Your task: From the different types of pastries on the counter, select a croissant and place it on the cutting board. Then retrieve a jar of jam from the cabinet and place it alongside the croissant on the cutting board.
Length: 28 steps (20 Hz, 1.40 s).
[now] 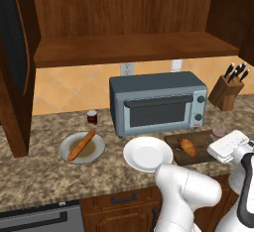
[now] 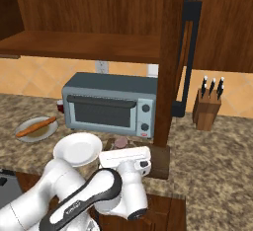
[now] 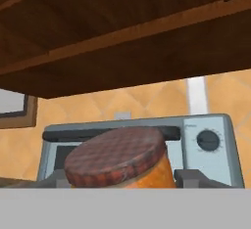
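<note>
The claw [image 3: 122, 181] is open around the jar of jam [image 3: 122, 162], its two dark fingertips [image 3: 188, 178] on either side of the orange jar in front of the toaster oven [image 1: 158, 102]. The croissant [image 1: 187, 146] lies on the cutting board [image 1: 198, 139], beside the white plate [image 1: 148, 154]. The baguette [image 1: 81, 145] rests on a separate plate [image 1: 96, 149] on the tabletop [image 1: 39, 176].

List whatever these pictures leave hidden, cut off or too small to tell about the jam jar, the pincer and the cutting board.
- Jar of jam, hand view: its lower body is cut off by the bottom band, so the pincer's contact can't be confirmed.
- Pincer, left base view: its fingertips are hidden behind the hand.
- Cutting board, left base view: its right part is covered by the hand; only the croissant shows on it.
- Cutting board, right base view: mostly behind the arm and cabinet panel.
</note>
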### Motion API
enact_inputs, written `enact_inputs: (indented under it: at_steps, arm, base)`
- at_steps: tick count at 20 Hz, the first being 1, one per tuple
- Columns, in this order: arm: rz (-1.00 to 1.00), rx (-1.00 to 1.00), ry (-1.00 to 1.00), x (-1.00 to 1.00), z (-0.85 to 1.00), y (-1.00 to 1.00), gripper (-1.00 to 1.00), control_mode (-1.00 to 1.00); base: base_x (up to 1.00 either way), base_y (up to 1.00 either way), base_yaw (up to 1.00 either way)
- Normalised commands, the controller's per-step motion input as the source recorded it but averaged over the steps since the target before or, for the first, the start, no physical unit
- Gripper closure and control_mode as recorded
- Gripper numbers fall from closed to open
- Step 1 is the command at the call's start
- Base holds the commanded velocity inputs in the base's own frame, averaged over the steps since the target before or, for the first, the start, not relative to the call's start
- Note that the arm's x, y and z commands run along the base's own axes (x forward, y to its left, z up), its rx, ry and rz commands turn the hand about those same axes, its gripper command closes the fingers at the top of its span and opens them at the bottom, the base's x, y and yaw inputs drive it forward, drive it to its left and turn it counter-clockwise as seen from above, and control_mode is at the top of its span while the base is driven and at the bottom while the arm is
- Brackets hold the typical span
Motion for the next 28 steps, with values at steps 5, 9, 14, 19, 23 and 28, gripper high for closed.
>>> enact_inputs:
  at_steps: [5, 9, 14, 19, 23, 28]
  arm:
    - [0.06, 0.05, 0.14, 0.69, -0.42, -0.31, 1.0, -1.0]
    - [0.11, 0.0, 0.0, 0.09, -0.44, -0.4, 1.0, -1.0]
    - [0.13, 0.02, -0.04, 0.09, -0.48, -0.26, 1.0, -1.0]
    - [0.08, 0.03, 0.0, 0.4, 0.0, -0.08, 1.0, -1.0]
    - [0.09, 0.0, 0.0, 0.17, -0.35, -0.14, 1.0, -1.0]
    - [0.09, 0.0, 0.04, 0.42, -0.57, 0.0, 1.0, -1.0]
  base:
    - [0.0, 0.0, 0.0]
    - [0.0, 0.0, 0.0]
    - [0.0, 0.0, 0.0]
    - [0.0, 0.0, 0.0]
    - [0.0, 0.0, 0.0]
    - [0.0, 0.0, 0.0]
